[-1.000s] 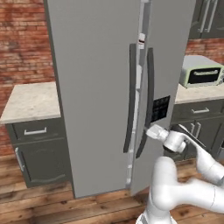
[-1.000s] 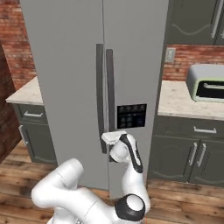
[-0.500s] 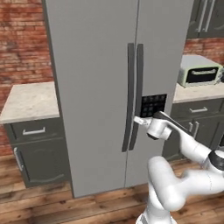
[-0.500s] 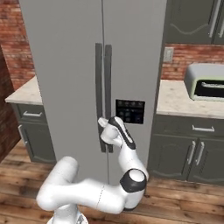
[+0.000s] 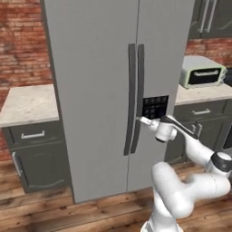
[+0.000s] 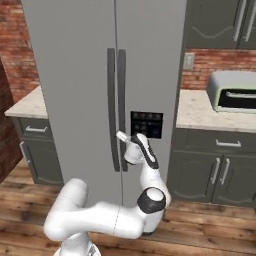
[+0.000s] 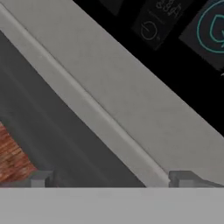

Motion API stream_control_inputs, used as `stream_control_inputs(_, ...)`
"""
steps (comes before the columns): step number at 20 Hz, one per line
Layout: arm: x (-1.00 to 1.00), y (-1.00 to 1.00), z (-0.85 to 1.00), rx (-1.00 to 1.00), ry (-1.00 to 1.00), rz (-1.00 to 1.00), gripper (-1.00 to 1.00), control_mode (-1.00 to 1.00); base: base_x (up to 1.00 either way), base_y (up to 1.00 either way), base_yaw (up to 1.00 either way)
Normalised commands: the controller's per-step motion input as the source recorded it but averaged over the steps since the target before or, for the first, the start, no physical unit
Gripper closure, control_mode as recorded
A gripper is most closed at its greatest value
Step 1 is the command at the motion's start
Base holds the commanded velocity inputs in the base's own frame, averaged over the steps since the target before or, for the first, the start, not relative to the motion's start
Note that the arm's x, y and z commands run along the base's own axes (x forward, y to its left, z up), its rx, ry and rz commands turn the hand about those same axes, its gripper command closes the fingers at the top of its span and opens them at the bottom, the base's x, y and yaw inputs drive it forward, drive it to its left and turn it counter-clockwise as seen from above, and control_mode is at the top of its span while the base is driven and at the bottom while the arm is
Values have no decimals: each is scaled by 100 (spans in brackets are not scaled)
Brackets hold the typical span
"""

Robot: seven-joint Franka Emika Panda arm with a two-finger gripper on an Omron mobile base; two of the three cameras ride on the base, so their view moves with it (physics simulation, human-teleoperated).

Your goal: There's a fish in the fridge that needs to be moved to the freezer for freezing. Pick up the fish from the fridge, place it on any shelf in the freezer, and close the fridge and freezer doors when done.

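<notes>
Brick-walled kitchen, wooden floor, pale stone counter [image 5: 27, 104] over dark grey cabinets at far left. Next rightward, tall grey side-by-side unit with both flat grey doors shut: wide fridge door [image 5: 93, 90] on the left, narrower freezer door [image 5: 161, 68] on the right, bearing a black dispenser panel [image 5: 155, 107]. Two long dark vertical handles side by side at the seam, fridge handle [image 5: 130, 97] left, freezer handle [image 5: 139, 95] right; long axes upright, running from above mid-door down past the panel. Doors flush, seam closed, apparently so the cold stays in.

Right of the handles, white two-finger gripper [image 5: 144, 121] on the white arm, pointing leftward at the freezer door's inner edge just below the panel, fingertips near the freezer handle's lower stretch; contact not clear. From the right base camera, gripper [image 6: 123, 136] likewise just beside that handle. Jaws spread fully wide, nothing between them; in the hand camera, fingertips [image 7: 41, 178] far apart with grey door face, dark handle strip and panel icons ahead.

Small pale fish presumably somewhere behind the shut doors, so heading and long axis impossible to tell. Farther right, white toaster oven [image 5: 202, 71] on the counter.
</notes>
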Motion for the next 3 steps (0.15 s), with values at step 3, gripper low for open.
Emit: stream_control_inputs(3, 100, -4, 0, 39, -5, 56, -100, -100, 0, 0, 0)
